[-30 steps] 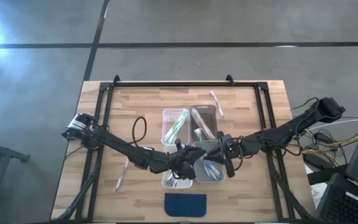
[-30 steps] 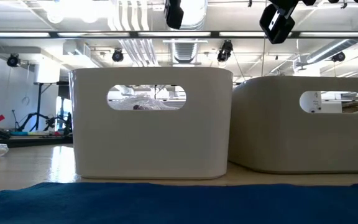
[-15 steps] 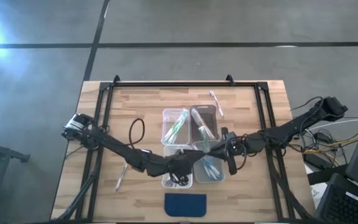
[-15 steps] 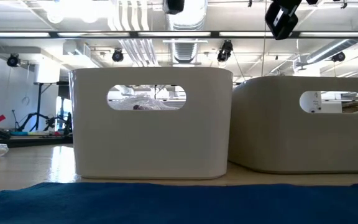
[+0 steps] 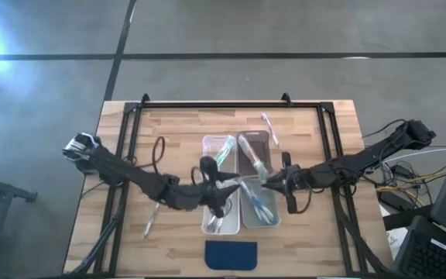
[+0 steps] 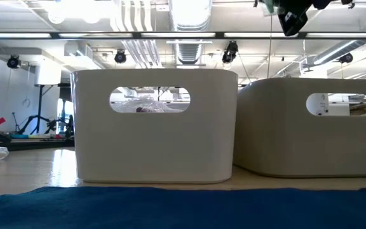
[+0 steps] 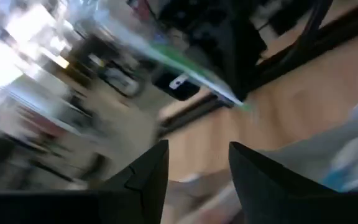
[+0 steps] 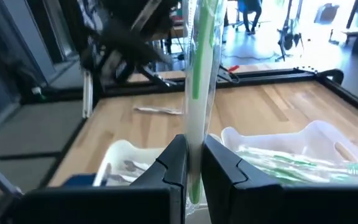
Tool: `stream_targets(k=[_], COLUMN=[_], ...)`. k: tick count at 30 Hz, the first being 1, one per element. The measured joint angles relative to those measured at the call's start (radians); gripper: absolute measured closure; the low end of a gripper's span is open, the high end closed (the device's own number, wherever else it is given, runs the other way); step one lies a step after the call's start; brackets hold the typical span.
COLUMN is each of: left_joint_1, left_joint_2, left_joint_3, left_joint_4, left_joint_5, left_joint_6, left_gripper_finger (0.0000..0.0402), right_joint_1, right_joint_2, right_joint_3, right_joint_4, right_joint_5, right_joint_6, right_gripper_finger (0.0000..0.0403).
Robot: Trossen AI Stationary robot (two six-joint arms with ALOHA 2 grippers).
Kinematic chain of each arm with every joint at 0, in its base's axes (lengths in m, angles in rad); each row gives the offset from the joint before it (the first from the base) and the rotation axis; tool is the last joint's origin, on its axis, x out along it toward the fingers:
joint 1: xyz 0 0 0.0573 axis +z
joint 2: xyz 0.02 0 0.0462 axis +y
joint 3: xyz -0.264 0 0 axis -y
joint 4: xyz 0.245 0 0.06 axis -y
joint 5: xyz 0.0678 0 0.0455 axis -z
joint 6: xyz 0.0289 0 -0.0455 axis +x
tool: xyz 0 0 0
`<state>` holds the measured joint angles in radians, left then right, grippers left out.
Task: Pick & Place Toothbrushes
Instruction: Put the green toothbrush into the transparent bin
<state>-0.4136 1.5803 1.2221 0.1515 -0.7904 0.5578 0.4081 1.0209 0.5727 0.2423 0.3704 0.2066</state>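
Note:
A white-and-green toothbrush [image 8: 196, 74] stands crosswise to the fingers of my right gripper [image 8: 194, 169], which is shut on it above the four clear bins [image 5: 217, 157]. In the high view that toothbrush [image 5: 249, 180] points toward the table's back, a little left. My left gripper [image 7: 197, 177] is open just left of its free end, over the near left bin [image 5: 217, 219], and holds nothing. More toothbrushes lie inside the bins. One toothbrush [image 5: 269, 129] lies flat on the wood behind the bins, another [image 5: 151, 220] at the left. My right gripper pinches the toothbrush near one end [image 8: 195, 149] between its two fingers. The fingers come about level from the table's right, and the toothbrush runs across them. It is lifted clear above the bins.
A dark blue pad [image 5: 231, 255] lies at the near edge in front of the bins. A black frame rail [image 5: 215, 105] runs around the wooden table. In the low view the two near bins [image 6: 155, 124] fill the picture.
My left gripper has drawn back from the right gripper toward the table's left and risen out of the low view, its wrist rolling. The toothbrush stays with my right gripper, which has pulled back a little toward the table's right.

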Motion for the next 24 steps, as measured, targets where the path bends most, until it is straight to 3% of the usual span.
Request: stream_targets(k=[3, 7, 10, 18, 24], left_joint_1=[0.041, 0.08, 0.086, 0.103, 0.126], left_joint_2=[-0.057, -0.133, -0.192, -0.249, -0.24], left_joint_3=[-0.003, -0.057, -0.136, -0.358, -0.342], left_joint_4=[-0.073, -0.027, 0.069, 0.607, 0.597], left_joint_5=[0.145, 0.356, 0.385, 0.51, 0.552], left_joint_6=[-0.198, -0.334, -0.357, -0.399, -0.476], left_gripper_finger=[0.0229, 0.0229, 0.0229, 0.0229, 0.0231], right_joint_1=[0.005, 0.021, 0.038, 0.061, 0.061], right_joint_2=[0.037, 0.082, 0.107, 0.156, 0.18], right_joint_3=[-0.007, -0.01, -0.012, -0.013, -0.013], right_joint_4=[0.055, 0.136, 0.229, 0.438, 0.455], right_joint_5=[0.012, 0.079, 0.085, 0.081, 0.078], right_joint_6=[-0.062, -0.149, -0.227, -0.402, -0.405], right_gripper_finger=[0.038, 0.038, 0.038, 0.0381, 0.0381])
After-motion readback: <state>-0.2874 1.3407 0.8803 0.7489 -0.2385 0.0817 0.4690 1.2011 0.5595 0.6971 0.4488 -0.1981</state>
